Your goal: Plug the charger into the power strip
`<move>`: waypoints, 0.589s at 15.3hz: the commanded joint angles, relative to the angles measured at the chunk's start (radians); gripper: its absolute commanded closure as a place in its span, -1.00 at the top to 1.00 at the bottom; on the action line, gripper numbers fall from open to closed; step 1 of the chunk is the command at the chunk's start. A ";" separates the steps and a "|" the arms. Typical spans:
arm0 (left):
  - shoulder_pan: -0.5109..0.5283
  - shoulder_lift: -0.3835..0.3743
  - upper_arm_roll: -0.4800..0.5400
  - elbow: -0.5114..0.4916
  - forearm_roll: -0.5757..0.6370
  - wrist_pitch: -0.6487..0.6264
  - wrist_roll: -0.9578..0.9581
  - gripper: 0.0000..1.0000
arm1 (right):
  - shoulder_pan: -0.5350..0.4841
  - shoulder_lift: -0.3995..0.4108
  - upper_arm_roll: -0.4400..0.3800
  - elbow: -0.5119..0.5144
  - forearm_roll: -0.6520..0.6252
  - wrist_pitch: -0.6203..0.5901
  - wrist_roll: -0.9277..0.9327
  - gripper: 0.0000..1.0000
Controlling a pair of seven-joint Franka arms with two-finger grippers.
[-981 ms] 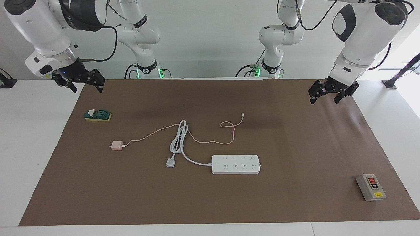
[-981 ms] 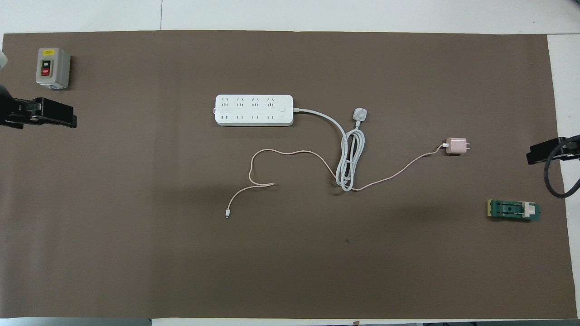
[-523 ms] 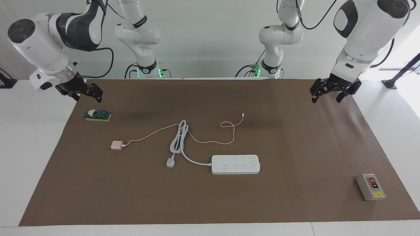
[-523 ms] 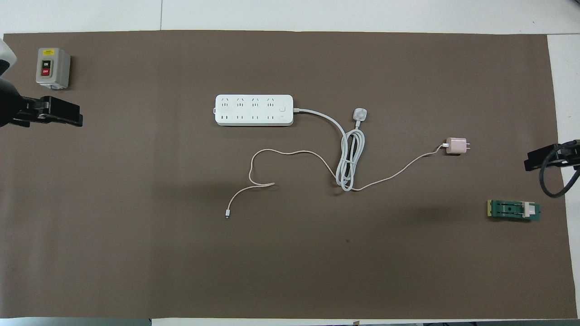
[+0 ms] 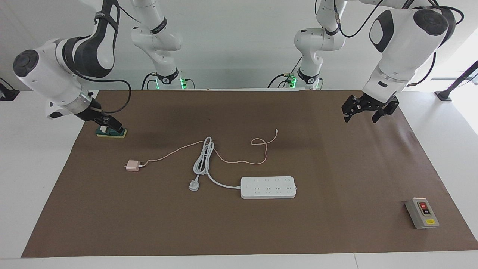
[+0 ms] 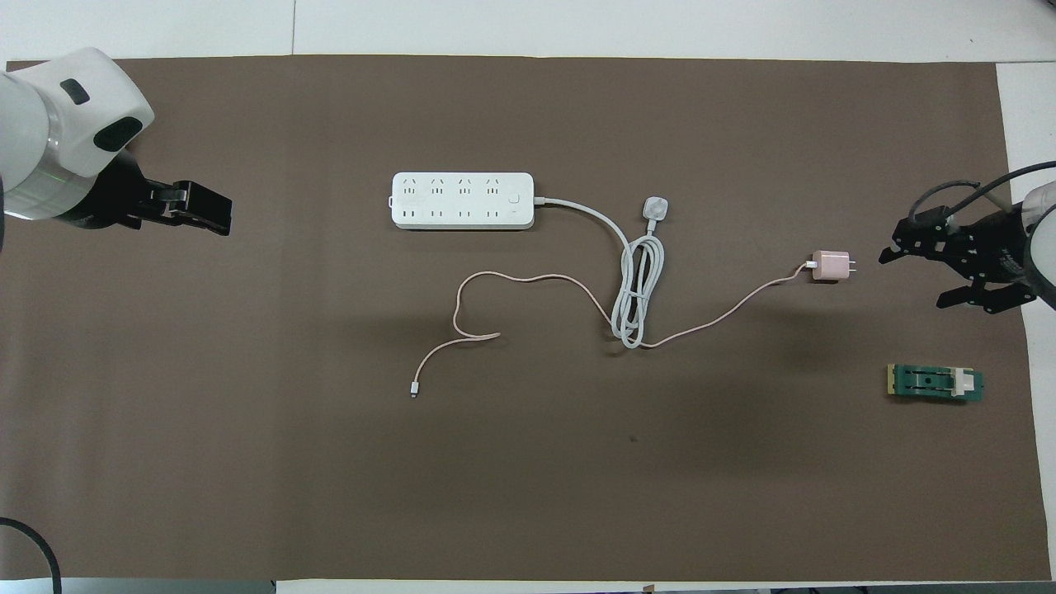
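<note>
**Charger still loose on the mat, both grippers empty**

Brown matting covers the white table nearly edge to edge and carries everything. Largest on it is the power strip, lying flat at mid-length, sockets up, toward the edge farther from the robots; its thick white cord is coiled beside it and ends in a white plug. Being flat and light, the strip will probably slide under a push, so it may need bracing.

The left gripper hangs over the mat's left-arm end, jaws spread and empty. The right gripper hangs above the right-arm end, just beside the charger, jaws likewise spread with nothing between them.

The charger, a small pink cube, lies on its side, prongs toward the right-arm edge. It looks light, rigid and smooth: pinch its flat side faces, clear of the prongs. Its thin pink cable is limp, passes under the coil and may drag.
</note>
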 commanded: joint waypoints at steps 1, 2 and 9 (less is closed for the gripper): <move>0.000 0.034 0.007 0.030 -0.111 -0.008 0.001 1.00 | -0.033 0.052 0.009 0.002 0.115 0.038 0.121 1.00; 0.001 0.035 0.007 0.031 -0.159 -0.008 -0.001 1.00 | -0.064 0.091 0.009 0.009 0.172 0.049 0.132 1.00; 0.030 0.112 0.007 0.022 -0.570 -0.002 0.022 1.00 | -0.121 0.247 0.000 0.022 0.416 0.097 0.247 1.00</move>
